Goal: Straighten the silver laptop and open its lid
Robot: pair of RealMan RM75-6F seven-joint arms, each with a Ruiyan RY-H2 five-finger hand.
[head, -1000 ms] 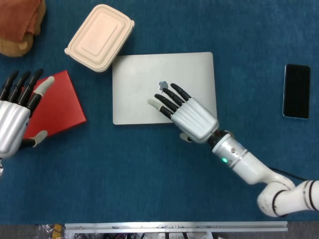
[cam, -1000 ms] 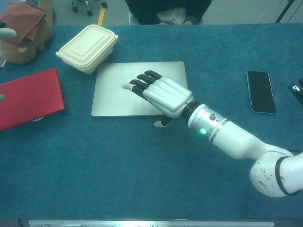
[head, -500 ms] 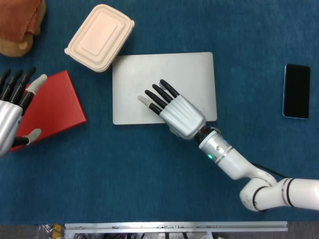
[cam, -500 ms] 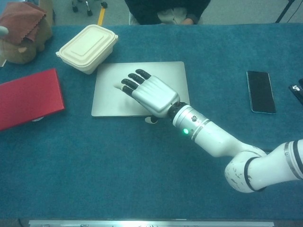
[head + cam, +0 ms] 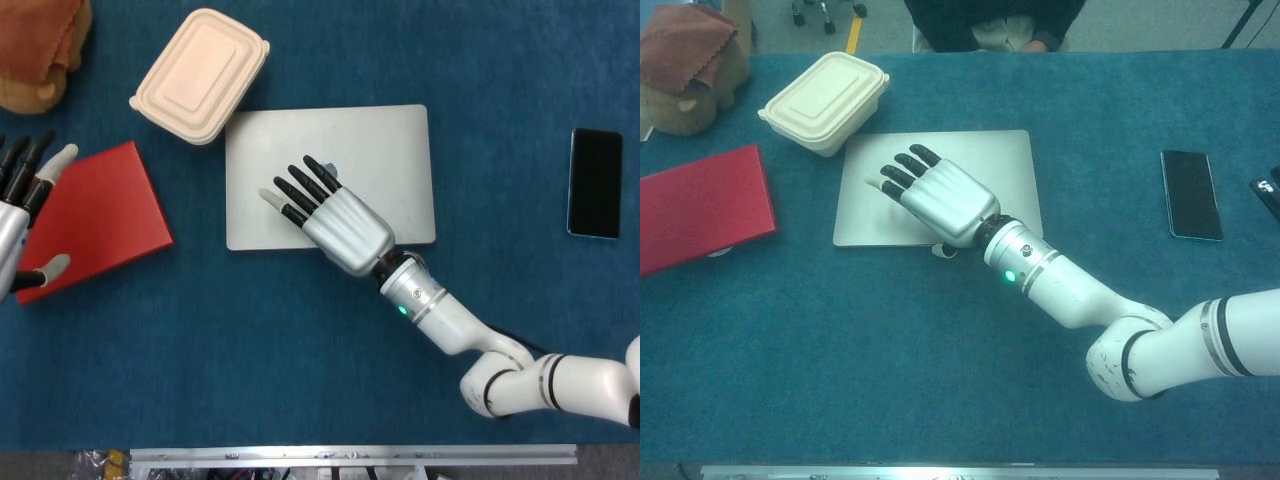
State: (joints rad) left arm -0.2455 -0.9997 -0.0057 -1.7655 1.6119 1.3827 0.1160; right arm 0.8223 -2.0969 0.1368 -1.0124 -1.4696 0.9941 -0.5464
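The silver laptop (image 5: pixel 330 175) lies closed and flat on the counter (image 5: pixel 250 340), its edges square to the counter edge. My right robot hand (image 5: pixel 335 222) rests palm-down on the lid, fingers (image 5: pixel 295 190) spread, grasping nothing. My left robot hand (image 5: pixel 20 215) hangs released above the red book (image 5: pixel 110 215). A cream lunch box (image 5: pixel 200 75) touches the laptop's far-left corner.

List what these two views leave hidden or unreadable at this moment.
- Contact under the right hand: its palm covers the silver laptop in both views, so pressing or hovering is unclear.
- Right thumb: only its tip shows at the laptop's front edge, chest view.
- Left hand: cut by the head view's left edge; absent from chest view.
- Brown toy: cropped at the corner in both views.
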